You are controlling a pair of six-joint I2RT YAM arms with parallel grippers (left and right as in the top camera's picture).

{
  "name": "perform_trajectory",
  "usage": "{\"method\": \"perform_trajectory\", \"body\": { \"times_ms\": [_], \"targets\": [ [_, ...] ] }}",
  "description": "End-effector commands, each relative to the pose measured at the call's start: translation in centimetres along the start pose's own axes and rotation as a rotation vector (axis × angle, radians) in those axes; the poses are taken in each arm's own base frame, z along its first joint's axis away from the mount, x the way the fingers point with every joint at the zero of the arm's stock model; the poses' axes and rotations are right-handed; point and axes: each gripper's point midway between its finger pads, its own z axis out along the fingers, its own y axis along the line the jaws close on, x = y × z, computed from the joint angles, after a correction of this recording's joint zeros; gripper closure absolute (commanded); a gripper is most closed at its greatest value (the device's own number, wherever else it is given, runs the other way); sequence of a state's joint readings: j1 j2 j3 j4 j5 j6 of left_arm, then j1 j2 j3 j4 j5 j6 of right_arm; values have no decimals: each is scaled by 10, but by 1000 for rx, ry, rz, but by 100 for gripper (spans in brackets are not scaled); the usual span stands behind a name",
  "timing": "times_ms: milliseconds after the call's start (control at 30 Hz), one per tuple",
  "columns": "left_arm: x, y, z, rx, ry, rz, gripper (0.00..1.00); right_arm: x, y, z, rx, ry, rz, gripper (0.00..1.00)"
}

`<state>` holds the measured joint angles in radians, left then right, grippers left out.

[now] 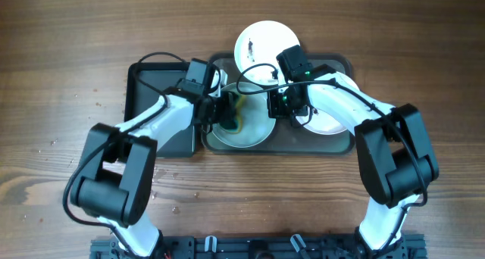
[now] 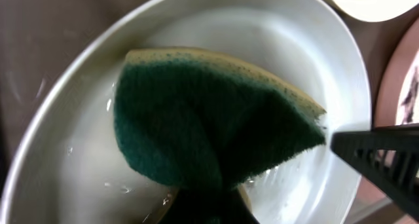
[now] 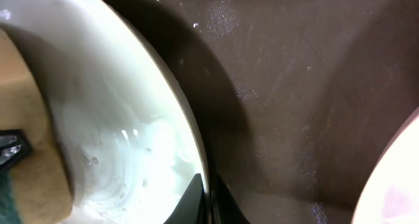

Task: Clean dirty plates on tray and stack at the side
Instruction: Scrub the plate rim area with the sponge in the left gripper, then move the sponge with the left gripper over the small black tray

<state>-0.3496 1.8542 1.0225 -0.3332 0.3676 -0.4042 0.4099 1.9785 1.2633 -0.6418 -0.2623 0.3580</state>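
Three white plates show. One plate (image 1: 254,130) lies in the left half of the dark-grey tray (image 1: 342,147). My left gripper (image 1: 224,111) is shut on a green and yellow sponge (image 1: 236,113) (image 2: 209,119) that presses on this wet plate (image 2: 72,152). My right gripper (image 1: 271,101) is shut on the same plate's right rim (image 3: 190,126), one finger inside (image 3: 190,198), one outside. A second plate (image 1: 327,123) lies in the tray's right half, mostly under my right arm. A third plate (image 1: 261,41) with a small dark smudge rests at the tray's far edge.
A smaller black tray (image 1: 155,85) sits left of the dark-grey tray, under my left arm. Wooden table (image 1: 68,47) lies all around. The tray floor (image 3: 308,86) is wet.
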Motion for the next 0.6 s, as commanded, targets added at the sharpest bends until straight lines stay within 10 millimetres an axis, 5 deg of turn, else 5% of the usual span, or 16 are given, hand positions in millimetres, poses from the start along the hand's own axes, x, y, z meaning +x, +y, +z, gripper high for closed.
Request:
{"method": "perform_trajectory", "body": {
  "times_ms": [0, 133, 233, 433, 567],
  "targets": [
    [15, -28, 9, 147, 93, -38, 96, 1, 7, 3, -23, 11, -24, 96],
    [24, -81, -4, 423, 163, 26, 96, 1, 7, 3, -23, 11, -24, 96],
    [21, -96, -13, 489, 159, 59, 96, 1, 7, 3, -23, 11, -24, 96],
    [-35, -85, -56, 412, -64, 62, 96, 1, 7, 3, -23, 10, -25, 96],
    [-71, -45, -97, 268, -229, -15, 96, 0, 6, 3, -23, 7, -23, 96]
  ]
}}
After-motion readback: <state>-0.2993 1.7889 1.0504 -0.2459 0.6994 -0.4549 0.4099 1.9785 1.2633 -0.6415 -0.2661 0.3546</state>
